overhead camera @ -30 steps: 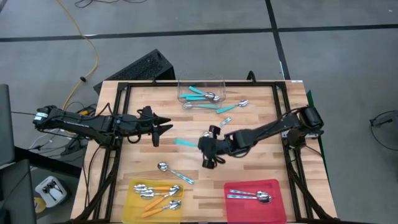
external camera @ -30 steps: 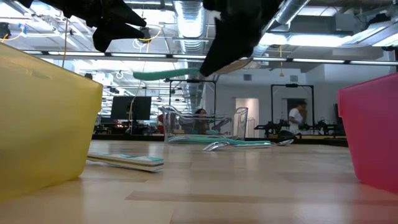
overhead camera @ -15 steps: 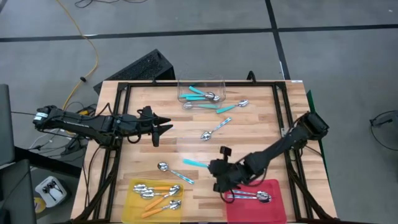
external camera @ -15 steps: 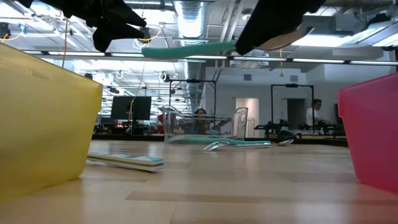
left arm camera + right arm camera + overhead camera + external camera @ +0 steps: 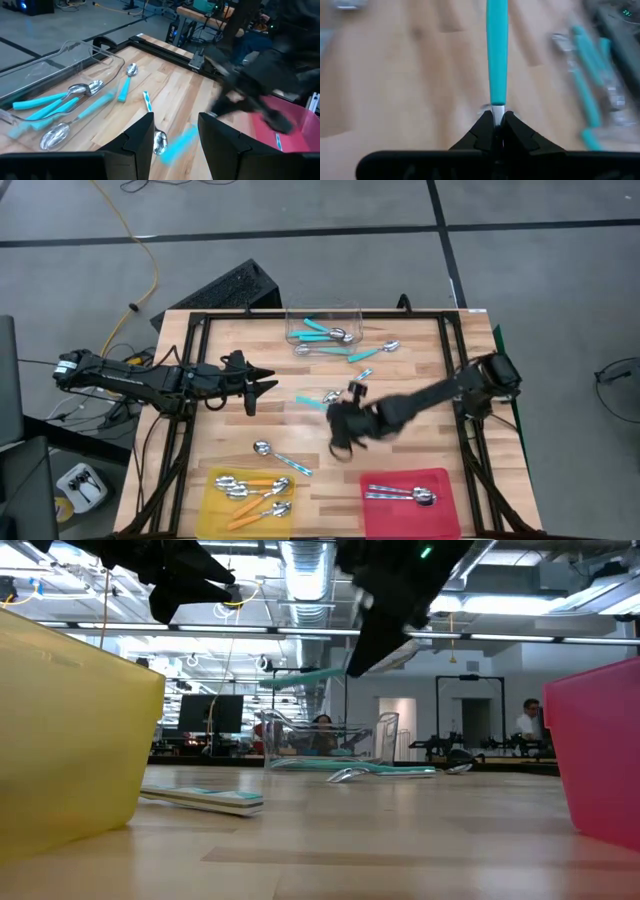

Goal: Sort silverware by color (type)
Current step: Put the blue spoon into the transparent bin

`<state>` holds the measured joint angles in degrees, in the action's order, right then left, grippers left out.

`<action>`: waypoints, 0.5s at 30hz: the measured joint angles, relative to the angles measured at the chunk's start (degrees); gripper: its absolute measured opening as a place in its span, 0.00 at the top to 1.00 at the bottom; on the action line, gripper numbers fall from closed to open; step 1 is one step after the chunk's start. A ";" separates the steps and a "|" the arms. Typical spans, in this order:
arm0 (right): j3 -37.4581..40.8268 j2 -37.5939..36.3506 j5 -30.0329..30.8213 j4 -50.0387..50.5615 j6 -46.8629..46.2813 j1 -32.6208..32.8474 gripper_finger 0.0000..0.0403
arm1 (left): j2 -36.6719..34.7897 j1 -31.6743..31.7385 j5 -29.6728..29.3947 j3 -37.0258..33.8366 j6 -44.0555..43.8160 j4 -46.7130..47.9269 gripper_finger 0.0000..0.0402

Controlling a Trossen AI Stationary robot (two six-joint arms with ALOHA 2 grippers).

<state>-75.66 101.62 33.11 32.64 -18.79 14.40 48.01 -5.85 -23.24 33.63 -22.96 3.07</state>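
2 end effectors | right (image 5: 496, 121) clamps teal spoon (image 5: 496, 50) mid-table | left (image 5: 262, 383) apart, empty

right hand (image 5: 496, 121) | clamped on teal spoon (image 5: 497, 50) | handle points left | wooden table (image 5: 410, 90) below

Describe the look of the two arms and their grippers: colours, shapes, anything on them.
Both arms are black, slim and jointed. The left arm carries a small white patch near its outer end, and its gripper ends in two pointed, tapering black fingers. The right gripper has matt black wedge-shaped fingers; a small green light shows on that arm in the low view.
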 joint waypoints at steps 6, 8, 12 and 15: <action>0.00 0.00 -5.54 -2.41 8.24 -11.62 0.88 | 0.00 0.00 -0.04 0.00 0.52 0.02 0.66; 0.00 0.00 -7.70 -4.02 9.97 -15.46 0.88 | 0.00 0.00 -0.04 0.00 0.85 0.04 0.66; 0.00 0.02 -11.90 -8.21 13.65 -22.11 0.88 | 0.00 -0.01 -0.07 0.00 1.16 0.04 0.66; 0.00 -1.15 -16.85 -8.96 16.79 -26.94 0.88 | 0.00 0.00 -0.08 0.00 1.90 0.04 0.66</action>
<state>-75.66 100.47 16.26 23.68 -2.00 -12.53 48.01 -5.85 -23.32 33.63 -21.06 3.11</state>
